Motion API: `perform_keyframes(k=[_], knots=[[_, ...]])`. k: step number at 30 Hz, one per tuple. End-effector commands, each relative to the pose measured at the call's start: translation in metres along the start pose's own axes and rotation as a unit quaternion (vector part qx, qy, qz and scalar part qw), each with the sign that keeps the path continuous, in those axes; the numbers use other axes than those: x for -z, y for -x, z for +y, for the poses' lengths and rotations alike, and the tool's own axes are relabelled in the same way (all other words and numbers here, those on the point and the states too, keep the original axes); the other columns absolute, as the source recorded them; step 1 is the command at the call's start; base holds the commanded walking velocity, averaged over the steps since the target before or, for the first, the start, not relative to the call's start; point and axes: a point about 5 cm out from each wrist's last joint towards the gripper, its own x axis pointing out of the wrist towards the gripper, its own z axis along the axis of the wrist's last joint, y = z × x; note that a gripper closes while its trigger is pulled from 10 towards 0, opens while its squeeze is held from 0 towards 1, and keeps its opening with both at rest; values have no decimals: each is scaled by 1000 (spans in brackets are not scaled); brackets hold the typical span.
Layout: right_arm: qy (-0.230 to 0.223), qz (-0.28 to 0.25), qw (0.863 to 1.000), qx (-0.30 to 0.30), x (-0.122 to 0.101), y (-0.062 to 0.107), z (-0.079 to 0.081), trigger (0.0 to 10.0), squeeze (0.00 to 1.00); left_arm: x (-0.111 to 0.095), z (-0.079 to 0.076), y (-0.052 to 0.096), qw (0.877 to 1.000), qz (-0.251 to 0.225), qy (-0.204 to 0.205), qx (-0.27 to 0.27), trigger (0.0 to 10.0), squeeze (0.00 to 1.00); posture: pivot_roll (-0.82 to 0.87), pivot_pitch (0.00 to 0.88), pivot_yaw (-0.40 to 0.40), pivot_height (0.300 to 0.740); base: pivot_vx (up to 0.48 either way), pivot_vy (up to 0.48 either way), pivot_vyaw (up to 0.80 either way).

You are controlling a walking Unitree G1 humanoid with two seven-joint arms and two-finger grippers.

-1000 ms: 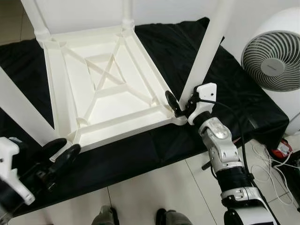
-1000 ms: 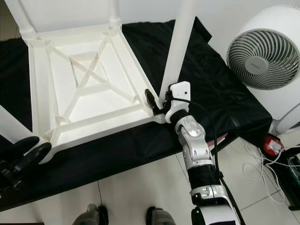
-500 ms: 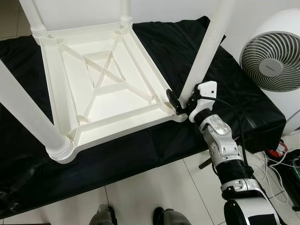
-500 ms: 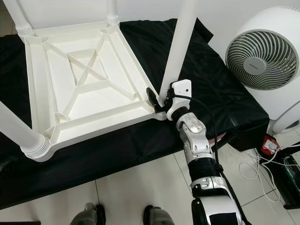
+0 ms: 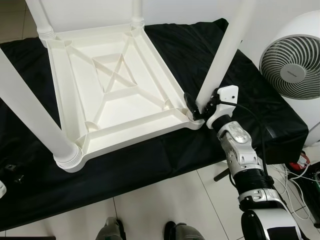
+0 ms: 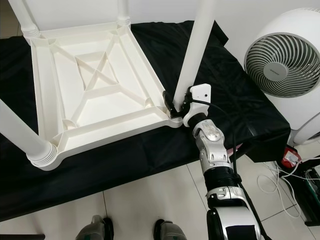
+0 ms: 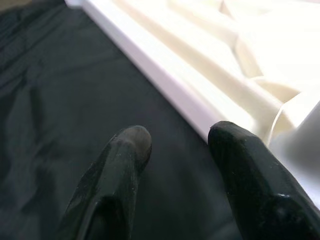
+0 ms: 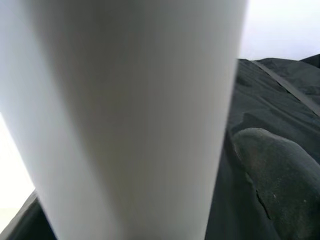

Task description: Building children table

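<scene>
A white plastic children's table (image 5: pixel 120 95) lies upside down on a black cloth (image 5: pixel 150 160). Legs stand up from its corners: a thick one at the near left (image 5: pixel 30 110), two at the far side (image 5: pixel 40 20) (image 5: pixel 136 12), and one at the near right (image 5: pixel 227 50). My right gripper (image 5: pixel 200 106) is open around the base of that near-right leg, whose white shaft (image 8: pixel 125 120) looms beside one black finger (image 8: pixel 265 165). My left gripper (image 7: pixel 175 145) is open over the black cloth, just off the table's white rim (image 7: pixel 190 100).
A white round fan (image 5: pixel 292 60) stands at the right, beyond the cloth-covered platform. Cables (image 5: pixel 300 165) lie on the tiled floor at the lower right. My feet (image 5: pixel 112 231) stand on the tiles close to the platform's near edge.
My left gripper has let go at the table's near-left corner and pulled back to the left edge of the left head view. The right gripper stays around its leg. The view has shifted slightly.
</scene>
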Motion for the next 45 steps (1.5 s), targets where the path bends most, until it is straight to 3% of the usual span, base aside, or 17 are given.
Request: perform_keyframes(k=[1,2,7,8,12,17,20,24,30,32,34,37,39,41,45], knots=[[1,0,999,34,1,5,-14,10000,0,-3,-12,-9,1000,-6,6,-9,10000,0,71,168,-2,740,0,0,0],[2,2,999,53,1,9,-22,10000,0,-8,-24,-18,1000,-21,14,17,10000,0,60,169,5,740,0,0,0],[10,4,996,86,2,16,-36,10000,0,-13,-45,-30,998,-35,27,55,10000,0,54,168,14,740,0,0,0],[20,3,994,105,1,20,-43,10000,0,-15,-60,-32,995,-38,38,89,10000,0,54,168,14,740,0,0,0],[22,2,993,115,0,22,-48,10000,0,-15,-65,-33,993,-37,38,101,10000,0,45,169,23,740,0,0,0],[38,-6,977,211,-9,29,-83,10000,0,-18,-94,-39,983,-34,46,172,10000,0,43,172,25,740,0,0,0],[36,-7,972,232,-10,31,-87,10000,0,-19,-97,-39,982,-35,48,182,10000,0,41,173,23,740,0,0,0],[39,-10,965,260,-10,37,-91,10000,0,-28,-114,-40,975,-47,60,211,10000,0,38,179,22,740,0,0,0],[25,-13,969,245,-10,35,-89,10000,0,-30,-118,-43,974,-51,63,211,10000,0,38,178,22,740,0,0,0],[15,-24,981,193,-12,30,-73,10000,0,-27,-113,-48,977,-49,57,201,10000,0,31,178,16,740,0,0,0],[15,-24,981,193,-12,30,-73,10000,0,-27,-113,-48,977,-49,57,201,10000,0,31,178,16,740,0,0,0],[1,-28,990,138,-11,32,-49,10000,0,-16,-90,-59,985,-28,23,168,10000,0,14,177,16,740,0,0,0],[1,-28,990,138,-11,32,-49,10000,0,-16,-90,-59,985,-28,23,168,10000,0,14,177,16,740,0,0,0],[4,-25,991,130,-7,39,-36,10000,0,-12,-74,-68,989,-15,8,150,10000,0,2,178,18,740,0,0,0],[-6,-19,990,136,-3,45,-31,10000,0,-10,-68,-74,990,-10,-1,143,10000,0,0,177,19,740,0,0,0]])
